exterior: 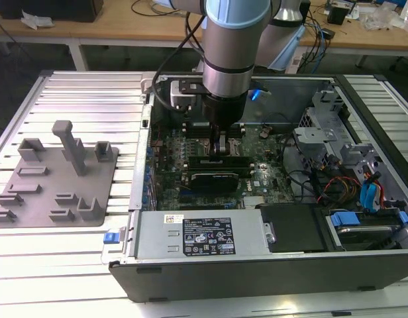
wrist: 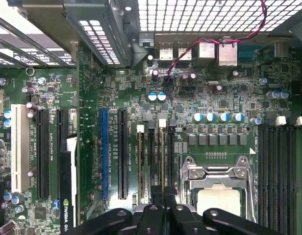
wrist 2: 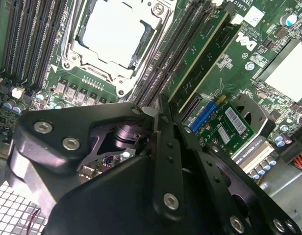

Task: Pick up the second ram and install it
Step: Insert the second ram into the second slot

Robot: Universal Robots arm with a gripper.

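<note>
Slatted metal bench (exterior: 85, 93), with an open computer case (exterior: 257, 271) at centre and a grey fixture plate (exterior: 58, 180) at nine o'clock in the exterior view. Over the motherboard (exterior: 167, 154), toward twelve o'clock inside the case, gripper (exterior: 222, 144) pointing straight down, fingers (wrist 2: 165, 147) drawn together. Right beneath the tips, second ram (wrist: 163, 156) standing on edge in its slot, just beside the processor socket (wrist: 217, 176). Pinched or merely touched, cannot tell.

Arm (exterior: 236, 40) cut off by exterior view's top edge. Gripper (wrist 2: 156, 110) body hides much of motherboard (wrist 2: 224, 63) in second wrist view. Processor socket (wrist: 217, 176) partly behind gripper, cut by picture edge, in first wrist view. Computer case (exterior: 257, 271) cropped at exterior view's right.
</note>
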